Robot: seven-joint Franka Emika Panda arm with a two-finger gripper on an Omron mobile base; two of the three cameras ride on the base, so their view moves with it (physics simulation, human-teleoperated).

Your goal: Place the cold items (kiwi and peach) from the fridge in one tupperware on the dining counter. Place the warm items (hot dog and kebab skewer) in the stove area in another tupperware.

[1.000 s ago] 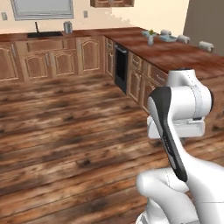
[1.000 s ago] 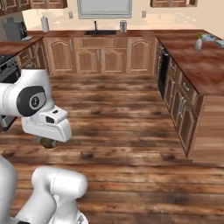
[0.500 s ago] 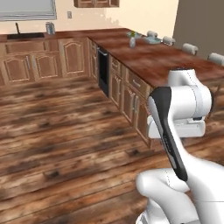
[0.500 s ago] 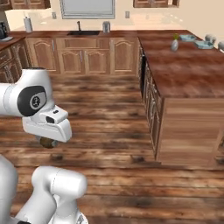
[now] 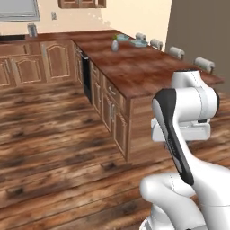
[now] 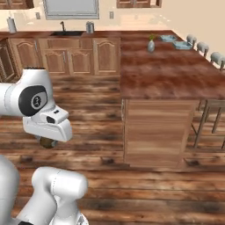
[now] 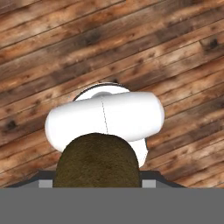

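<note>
arm [image 5: 188, 112]: glossy white rounded shells | dark grey joint bands | round joint cap marking

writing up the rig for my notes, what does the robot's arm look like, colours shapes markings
The arm is built from glossy white, rounded tubular segments with bulbous joints. A long dark grey, nearly black panel runs down one link in the left base view. In the right base view a round dark cap with a small pale mark sits on a joint, and the boxy white hand block has a dark slot. No loose cables show.

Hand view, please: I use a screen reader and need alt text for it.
A dark brown kiwi sits at the bottom centre, held at the fingers. Behind it lies plank wood floor.
</note>
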